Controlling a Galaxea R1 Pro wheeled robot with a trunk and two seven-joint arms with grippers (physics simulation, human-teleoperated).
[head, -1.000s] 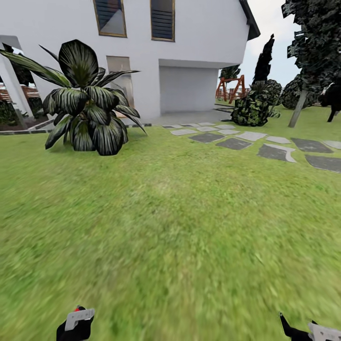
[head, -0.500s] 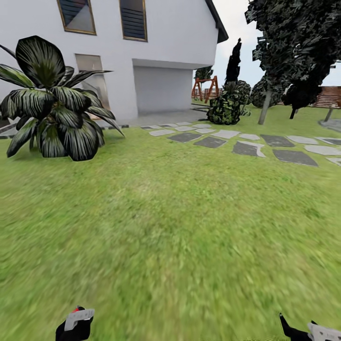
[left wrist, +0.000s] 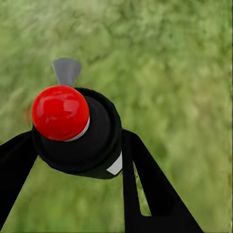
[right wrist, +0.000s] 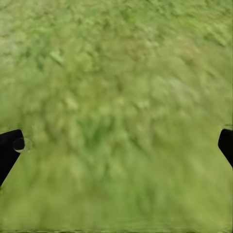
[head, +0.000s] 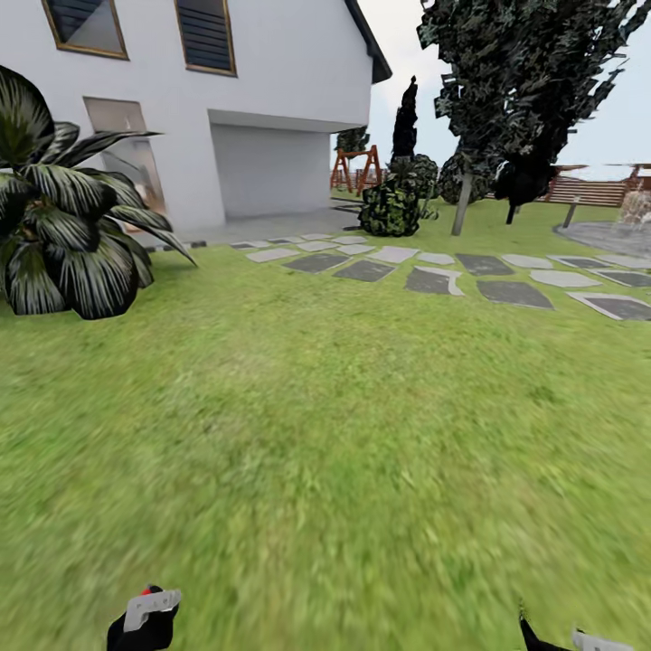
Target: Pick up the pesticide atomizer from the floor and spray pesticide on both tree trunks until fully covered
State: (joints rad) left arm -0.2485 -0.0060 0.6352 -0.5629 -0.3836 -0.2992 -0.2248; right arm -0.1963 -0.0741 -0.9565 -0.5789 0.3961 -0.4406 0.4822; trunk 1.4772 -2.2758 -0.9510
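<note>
While the left gripper (left wrist: 73,126) pinches a black bottle (left wrist: 80,133) with a red cap over the lawn (head: 325,434), the right gripper (right wrist: 116,145) hangs spread; a tree (head: 520,81) stands beyond the stepping stones (head: 434,280)

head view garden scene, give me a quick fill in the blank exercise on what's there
1. The flat grey stepping stones lie in the green ____.
2. The broad-leaved dark green plant stands in front of the ____ house.
3. The tall tree with dark jagged foliage has a pale trunk that stands beyond the stepping ____.
4. The left hand holds a black object topped by a glossy ____ ball.

Missing words: grass; white; stones; red
</note>
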